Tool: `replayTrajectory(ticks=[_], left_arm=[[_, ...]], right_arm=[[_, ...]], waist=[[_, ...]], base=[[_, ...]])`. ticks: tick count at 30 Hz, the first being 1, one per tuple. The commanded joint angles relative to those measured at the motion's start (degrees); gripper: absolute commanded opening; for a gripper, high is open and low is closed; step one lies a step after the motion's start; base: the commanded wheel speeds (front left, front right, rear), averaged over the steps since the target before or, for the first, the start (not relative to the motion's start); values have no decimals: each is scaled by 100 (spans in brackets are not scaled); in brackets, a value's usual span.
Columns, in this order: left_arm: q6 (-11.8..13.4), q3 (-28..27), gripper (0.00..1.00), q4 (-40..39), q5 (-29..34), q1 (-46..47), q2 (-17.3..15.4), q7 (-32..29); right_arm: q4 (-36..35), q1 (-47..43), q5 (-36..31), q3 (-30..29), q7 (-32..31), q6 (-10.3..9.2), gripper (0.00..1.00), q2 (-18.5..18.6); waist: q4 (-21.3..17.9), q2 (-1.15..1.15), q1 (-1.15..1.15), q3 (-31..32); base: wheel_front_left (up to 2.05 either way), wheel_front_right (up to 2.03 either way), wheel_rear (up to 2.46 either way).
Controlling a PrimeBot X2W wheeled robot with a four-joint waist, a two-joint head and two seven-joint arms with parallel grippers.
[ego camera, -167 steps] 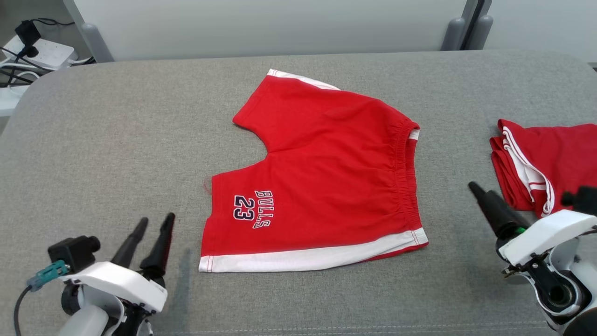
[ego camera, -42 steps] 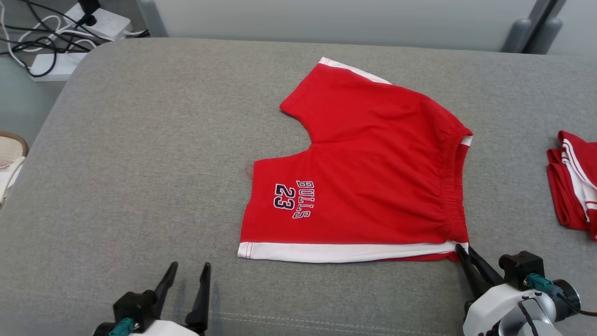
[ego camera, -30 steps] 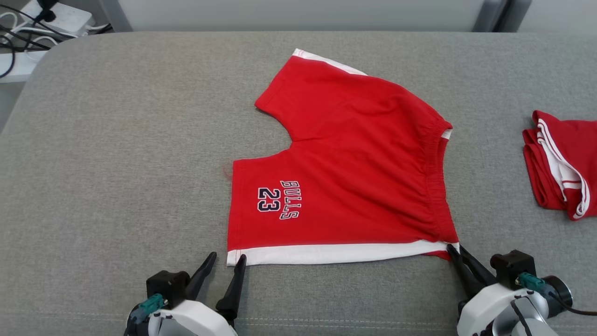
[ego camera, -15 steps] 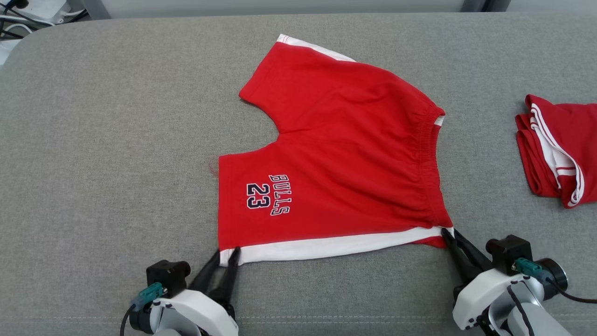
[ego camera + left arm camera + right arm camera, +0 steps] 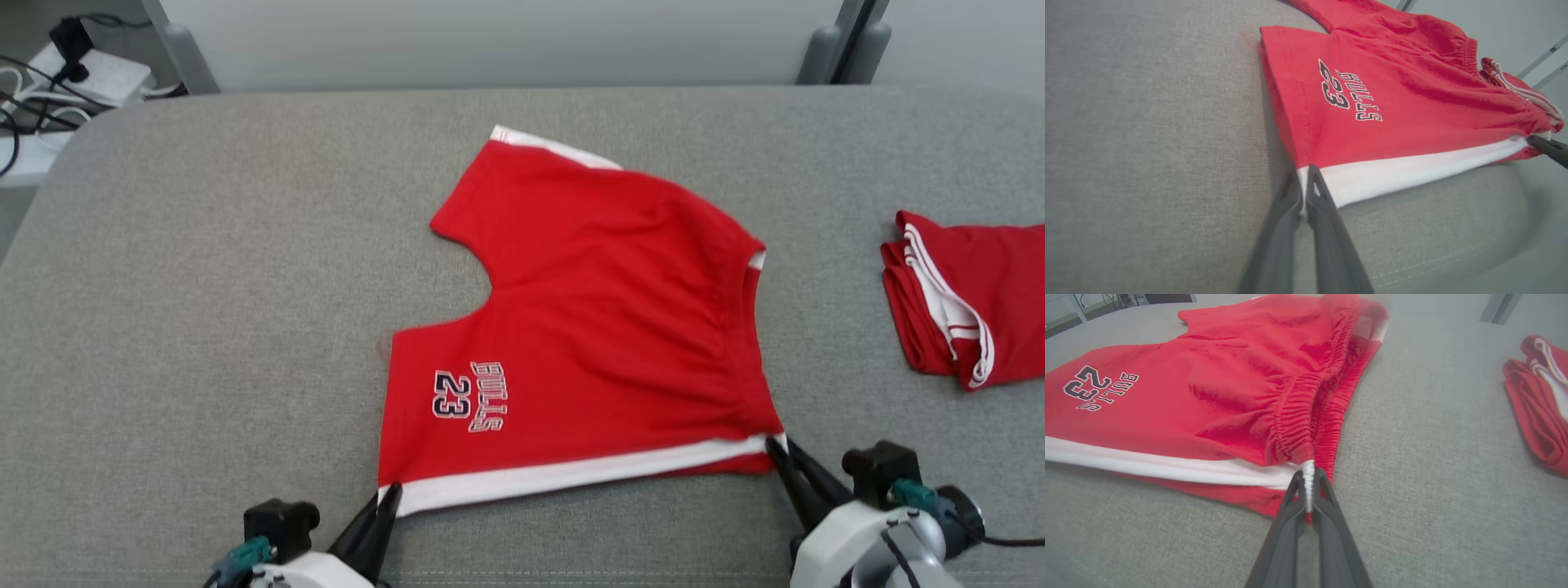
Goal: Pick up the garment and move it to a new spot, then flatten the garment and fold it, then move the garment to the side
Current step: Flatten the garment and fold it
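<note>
while one pair of red bulls shorts (image 5: 604,327) lies spread on the grey table (image 5: 204,286), one folded red garment (image 5: 971,294) apart, the left gripper (image 5: 390,492) pinches its white hem corner and the right gripper (image 5: 774,445) its waistband corner, both low.

left pincer (image 5: 390,492), right pincer (image 5: 771,445): long dark tapered fingers | white wrist shells (image 5: 849,541) | teal connectors (image 5: 909,493)

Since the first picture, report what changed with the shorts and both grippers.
The left gripper came forward to the near hem corner of the red shorts and shut on the white band. The right gripper moved in and pinched the waistband corner. The shorts stay spread on the grey table; the folded red garment is unmoved.
</note>
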State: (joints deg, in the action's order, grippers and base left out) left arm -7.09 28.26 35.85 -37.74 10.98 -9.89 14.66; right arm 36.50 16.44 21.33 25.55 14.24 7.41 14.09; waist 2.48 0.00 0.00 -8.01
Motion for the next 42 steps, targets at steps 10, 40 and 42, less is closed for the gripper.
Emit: replayTrajectory(ticks=[10, 40, 42], left_arm=[[-39, 207, 0, 235, -505, -329, -354, 34], [-39, 697, 0, -1027, -1115, 2983, -1516, -1197], [-39, 885, 0, -984, -1257, 3450, -1675, -1480]], right_arm=[[61, -536, 634, 949, 75, 8, 0, 355], [-1033, 676, 1827, -1, 62, 8, 0, 444], [-1022, 912, 1860, -22, 64, 8, 0, 355]], waist=[[1, 0, 0, 732], [-474, 0, 0, -761], [-595, 0, 0, -988]], base=[[0, 0, 0], [0, 0, 0], [0, 0, 0]])
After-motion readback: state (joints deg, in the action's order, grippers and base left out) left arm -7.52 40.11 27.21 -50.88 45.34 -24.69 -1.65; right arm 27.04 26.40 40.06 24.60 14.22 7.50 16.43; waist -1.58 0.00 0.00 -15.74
